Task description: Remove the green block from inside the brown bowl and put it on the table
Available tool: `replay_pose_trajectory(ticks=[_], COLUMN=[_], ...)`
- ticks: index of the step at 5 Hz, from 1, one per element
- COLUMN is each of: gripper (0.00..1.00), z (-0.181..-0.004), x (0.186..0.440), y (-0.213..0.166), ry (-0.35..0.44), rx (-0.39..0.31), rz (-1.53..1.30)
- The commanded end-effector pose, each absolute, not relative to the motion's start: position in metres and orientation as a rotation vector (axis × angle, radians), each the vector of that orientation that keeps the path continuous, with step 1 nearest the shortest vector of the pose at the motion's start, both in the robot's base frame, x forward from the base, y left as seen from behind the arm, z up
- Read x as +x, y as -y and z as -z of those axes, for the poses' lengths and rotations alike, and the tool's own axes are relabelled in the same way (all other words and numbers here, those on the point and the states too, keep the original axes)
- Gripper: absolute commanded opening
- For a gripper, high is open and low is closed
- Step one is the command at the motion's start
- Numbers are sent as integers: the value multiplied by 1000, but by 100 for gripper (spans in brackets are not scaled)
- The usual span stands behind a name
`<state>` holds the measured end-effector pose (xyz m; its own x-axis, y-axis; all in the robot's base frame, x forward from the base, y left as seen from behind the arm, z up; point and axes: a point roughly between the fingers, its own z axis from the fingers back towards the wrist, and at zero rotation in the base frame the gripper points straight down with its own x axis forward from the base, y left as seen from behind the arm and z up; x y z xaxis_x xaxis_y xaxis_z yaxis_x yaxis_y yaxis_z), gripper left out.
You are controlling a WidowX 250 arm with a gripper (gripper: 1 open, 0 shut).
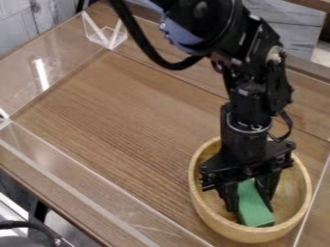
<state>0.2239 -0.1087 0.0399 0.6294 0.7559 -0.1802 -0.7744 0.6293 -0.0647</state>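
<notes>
The brown bowl (202, 197) sits on the table (129, 116) at the front right. Inside it lies the green block (257, 207), tilted, with its upper end between my fingers. My black gripper (253, 186) points almost straight down into the bowl. Its jaws are closed against the block's two sides. The lower end of the block still rests on the bowl's floor. The arm hides the back of the bowl's inside.
Low clear acrylic walls (71, 178) border the tabletop on the left and front. A clear acrylic stand (106, 35) is at the back left corner. Bare wood-grain surface stretches left of the bowl.
</notes>
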Motion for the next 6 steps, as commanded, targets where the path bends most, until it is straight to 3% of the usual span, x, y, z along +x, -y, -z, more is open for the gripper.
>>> replay_pose_trajectory(ticks=[1,6], gripper=[0,0], z=[-64,-92], x=[236,228], y=[109,94], ry=[-93,-136], rx=[-200,-231], rz=[-885,-950])
